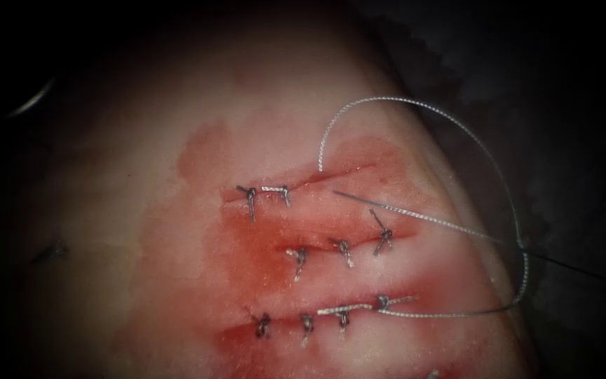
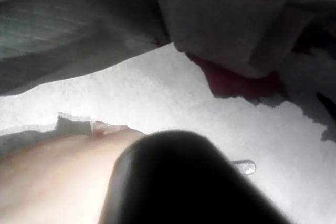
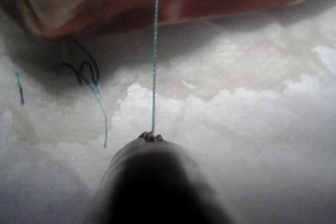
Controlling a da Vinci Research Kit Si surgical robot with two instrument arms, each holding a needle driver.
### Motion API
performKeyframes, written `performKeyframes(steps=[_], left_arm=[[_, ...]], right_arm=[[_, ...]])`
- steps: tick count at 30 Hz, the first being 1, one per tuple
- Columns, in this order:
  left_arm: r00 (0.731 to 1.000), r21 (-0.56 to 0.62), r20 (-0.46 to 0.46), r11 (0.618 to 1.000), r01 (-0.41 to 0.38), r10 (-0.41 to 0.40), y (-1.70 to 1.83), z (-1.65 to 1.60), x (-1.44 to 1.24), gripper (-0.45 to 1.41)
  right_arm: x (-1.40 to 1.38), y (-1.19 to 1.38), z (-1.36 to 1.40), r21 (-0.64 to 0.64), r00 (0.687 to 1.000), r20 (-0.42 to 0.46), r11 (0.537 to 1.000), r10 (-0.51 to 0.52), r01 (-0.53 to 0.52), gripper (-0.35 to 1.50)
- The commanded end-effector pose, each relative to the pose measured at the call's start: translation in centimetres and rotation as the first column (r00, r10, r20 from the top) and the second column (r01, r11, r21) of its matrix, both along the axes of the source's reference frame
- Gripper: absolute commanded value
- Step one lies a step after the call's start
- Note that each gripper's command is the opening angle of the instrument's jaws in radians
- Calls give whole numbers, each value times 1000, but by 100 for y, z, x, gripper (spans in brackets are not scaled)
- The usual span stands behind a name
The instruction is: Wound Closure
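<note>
Thread (image 1: 450, 119) looped toward 2 o'clock over stitched tissue (image 1: 177, 231); right claw (image 3: 150, 137) clenched on thread; left claw state: cannot tell.

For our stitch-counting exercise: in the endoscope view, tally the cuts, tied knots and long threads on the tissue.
Cuts: 3
Knots: 9
Long thread: 1
Total: 13
The right tool holds the long thread.
</note>
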State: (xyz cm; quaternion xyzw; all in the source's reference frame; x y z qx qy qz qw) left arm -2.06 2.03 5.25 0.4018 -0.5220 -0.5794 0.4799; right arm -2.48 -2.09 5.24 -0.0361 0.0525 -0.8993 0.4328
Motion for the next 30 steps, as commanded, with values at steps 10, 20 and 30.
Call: performKeyframes(steps=[10, 20, 30], left_arm=[[1000, -8, 2, 1000, 3, -3, 14, -1, -4, -45], [1000, -7, 2, 1000, 2, -2, 13, -2, -4, -42], [1000, -7, 2, 1000, 2, -2, 14, -2, -4, -40]], right_arm=[[342, 144, -149, 24, 956, -291, 999, 37, -32, 54], [508, 140, -64, 128, 923, -375, 980, -93, 151, 79], [498, 138, -4, 180, 922, -342, 950, -181, 253, 83]])
